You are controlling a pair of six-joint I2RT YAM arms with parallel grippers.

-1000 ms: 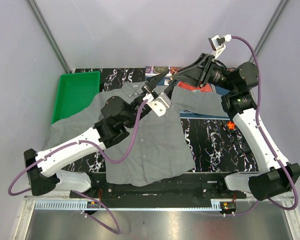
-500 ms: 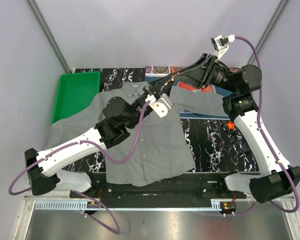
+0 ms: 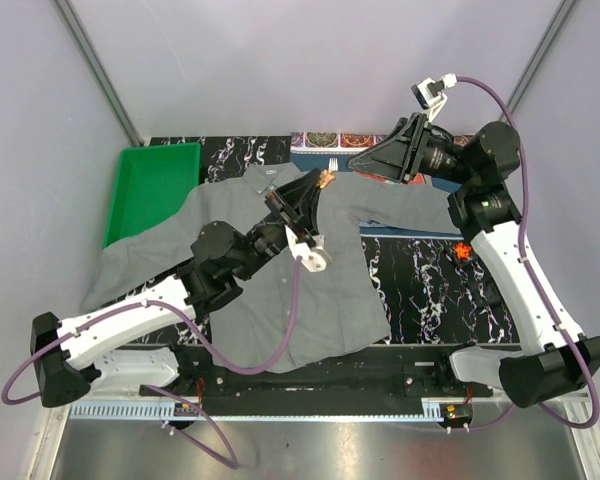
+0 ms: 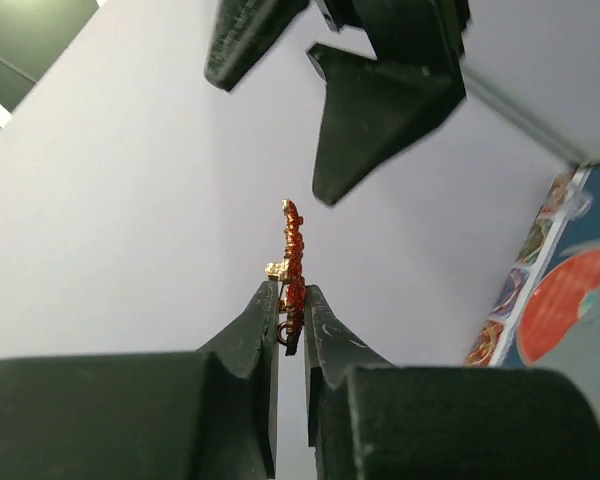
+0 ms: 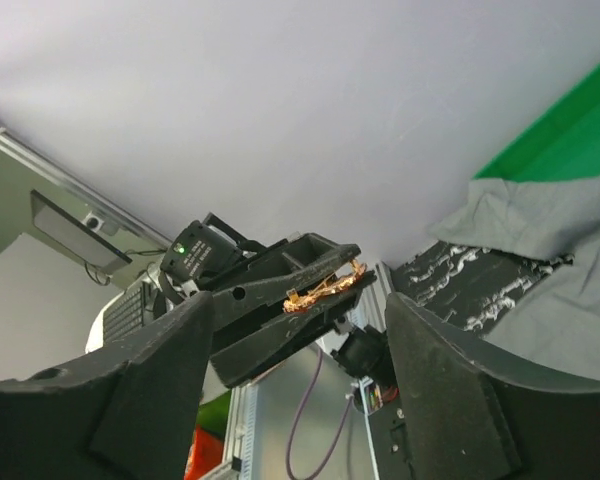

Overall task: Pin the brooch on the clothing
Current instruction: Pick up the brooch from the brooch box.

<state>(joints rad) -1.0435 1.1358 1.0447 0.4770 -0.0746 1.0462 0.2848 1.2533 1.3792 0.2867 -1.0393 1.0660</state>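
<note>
Your left pincer (image 4: 291, 300) is pressed together on the brooch (image 4: 292, 250), gripping only its lower edge. The piece stands edge-on above the tips, with a small gold fitting projecting to one side. The hold is narrow, so treat it as liable to pivot and do not push against the brooch from the side.

Your right pincer (image 3: 358, 161) is spread and empty. It faces the brooch from the far side, near it but apart.

The step in hand appears to be a two-pincer action on the brooch in the air, either a transfer or work on the pin.
- Bring the right pincer in slowly along the brooch's flat plane.
- Close it on the free upper part, clear of the left tips.
- Release the left grip only once the right grip is firm.

The brooch is held above the collar end of the shirt (image 3: 310, 280), not touching it. The shirt lies spread and rumpled on the counter (image 3: 420, 290). Its thin cloth will probably lift with the pin, so plan to hold the fabric down.
</note>
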